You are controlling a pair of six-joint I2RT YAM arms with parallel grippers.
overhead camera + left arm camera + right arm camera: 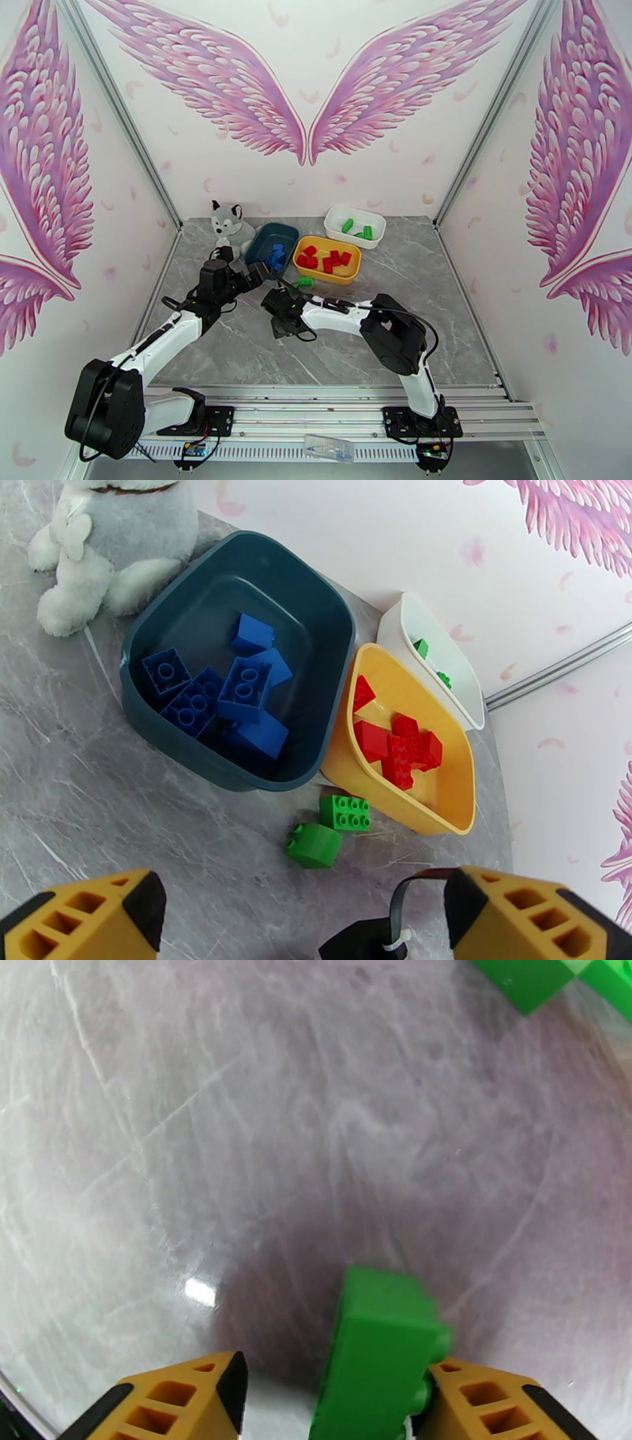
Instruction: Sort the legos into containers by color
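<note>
A glossy grey marble-look table [237, 347] sits between white walls [300, 79] printed with pink feathered wings. Three smooth rounded tubs hold studded bricks: teal tub [316, 630] blue, yellow tub [458, 796] red, white tub [466, 693] green. Two loose green bricks [328, 831] lie just beside the yellow one. The left gripper [304, 922] gapes wide. The right gripper [336, 1374] has its jaws partly apart, with a green brick [379, 1339] against one finger.

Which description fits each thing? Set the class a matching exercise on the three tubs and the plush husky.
Things:
1 teal tub
2 yellow tub
3 white tub
4 plush husky

Descriptions:
A holds red bricks
B sits on the table itself
C holds blue bricks
D holds green bricks

Pairs: 1-C, 2-A, 3-D, 4-B
</note>
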